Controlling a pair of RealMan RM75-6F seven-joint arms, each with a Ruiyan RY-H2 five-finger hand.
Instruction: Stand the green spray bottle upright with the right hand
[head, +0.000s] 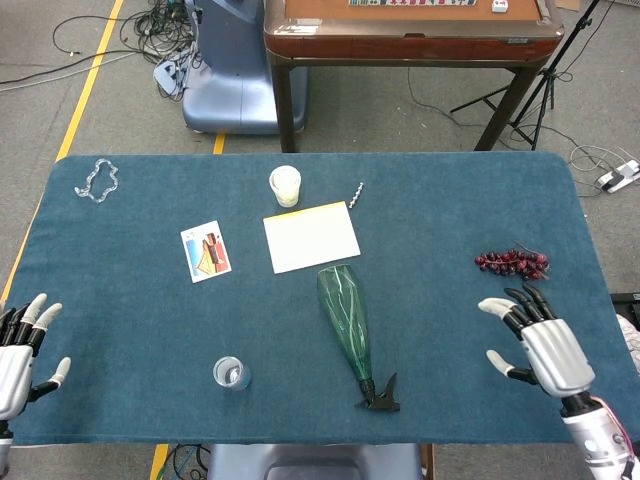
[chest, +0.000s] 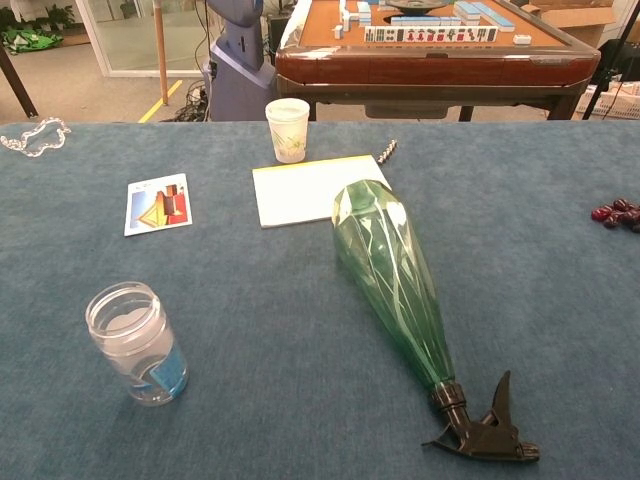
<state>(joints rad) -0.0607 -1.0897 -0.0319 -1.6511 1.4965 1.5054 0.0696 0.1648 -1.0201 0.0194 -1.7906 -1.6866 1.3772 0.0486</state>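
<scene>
The green spray bottle (head: 345, 320) lies on its side near the middle of the blue table, its wide base toward the far side and its black trigger head (head: 381, 393) toward the front edge. The chest view shows the same bottle (chest: 392, 280) lying flat with the trigger head (chest: 485, 430) at the lower right. My right hand (head: 540, 345) hovers open over the table's right front part, well to the right of the bottle, fingers spread, holding nothing. At the front left edge my left hand (head: 20, 350) is open and empty. Neither hand appears in the chest view.
A clear jar (head: 231, 374) stands front left of the bottle. A white pad (head: 311, 236), paper cup (head: 285, 185), picture card (head: 205, 251) and small screw-like piece (head: 356, 192) lie beyond it. Dark grapes (head: 512, 262) sit just beyond my right hand. A bead chain (head: 97, 180) lies far left.
</scene>
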